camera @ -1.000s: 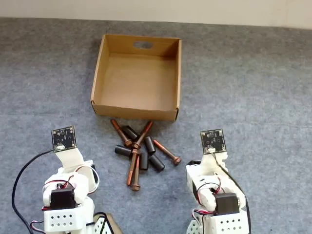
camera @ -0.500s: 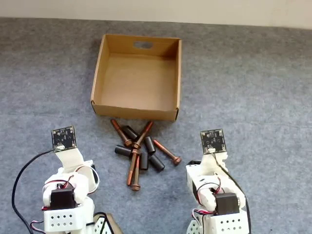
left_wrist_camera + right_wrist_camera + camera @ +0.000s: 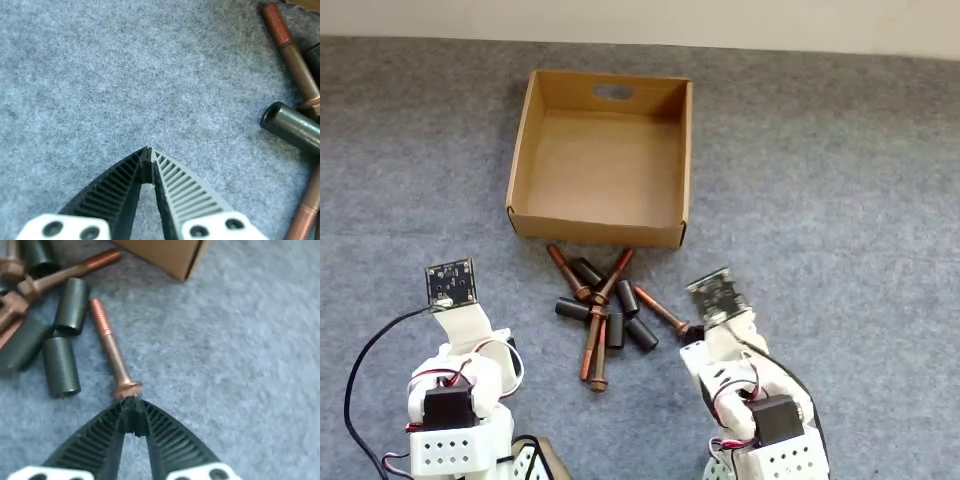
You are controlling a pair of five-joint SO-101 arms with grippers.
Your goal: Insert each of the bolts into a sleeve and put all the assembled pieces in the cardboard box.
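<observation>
Plainly, nothing is finished yet: the cardboard box (image 3: 595,231) stands empty on the grey bench (image 3: 840,180). The bolts (image 3: 591,345) and sleeves (image 3: 641,334) lie loose in a crossed heap just in front of its near wall, between the two arms, none of them joined (I count about five of each, though the overlap makes that unsure).

The right tool (image 3: 131,410) is pressed together and holds nothing. Its tips are just at the flanged head of one bolt (image 3: 111,350) that lies a little apart at the heap's edge. The left tool (image 3: 148,157) is likewise pressed together and empty, over bare bench, with a dark sleeve (image 3: 292,127) near it.

By my judgement the whole job is left to do. Every bolt must be slid into a sleeve, and each assembled piece carried into the box.
</observation>
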